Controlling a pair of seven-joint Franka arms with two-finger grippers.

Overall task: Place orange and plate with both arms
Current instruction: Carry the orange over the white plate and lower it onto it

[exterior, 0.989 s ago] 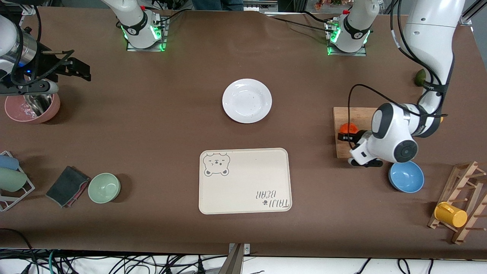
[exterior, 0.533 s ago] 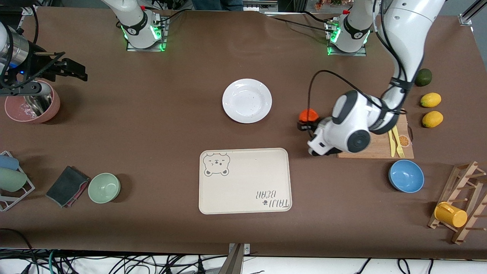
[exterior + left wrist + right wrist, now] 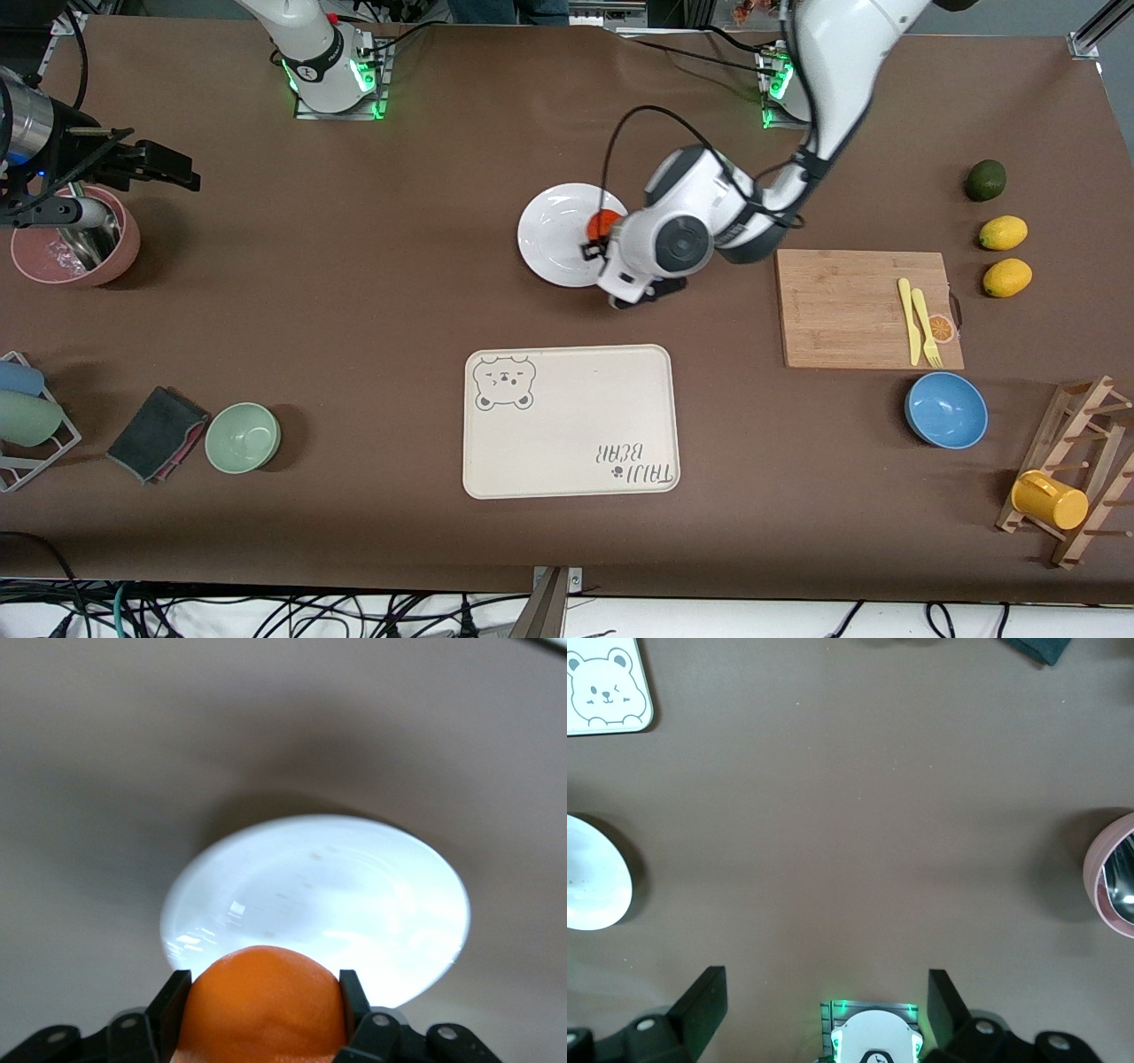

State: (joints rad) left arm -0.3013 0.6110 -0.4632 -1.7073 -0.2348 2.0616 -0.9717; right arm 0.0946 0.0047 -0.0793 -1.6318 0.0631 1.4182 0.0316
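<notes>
Holding orange point(image 3: 603, 221) over plate point(image 3: 554, 235) | left tool point(image 3: 595, 237) | tray point(image 3: 567, 425) print "BEAR"

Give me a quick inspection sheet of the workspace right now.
Surface: brown table, no spills seen.
Job's things: orange held over the white plate.
Clutter: bear tray, cutting board with yellow cutlery, blue bowl, green bowl, two lemons, pink bowl.
Grippers: left gripper shut on the orange; right gripper open, waiting high above bare table.
Cables: black cable looped over the left arm.
Surroundings: loose cables below the table edge.
</notes>
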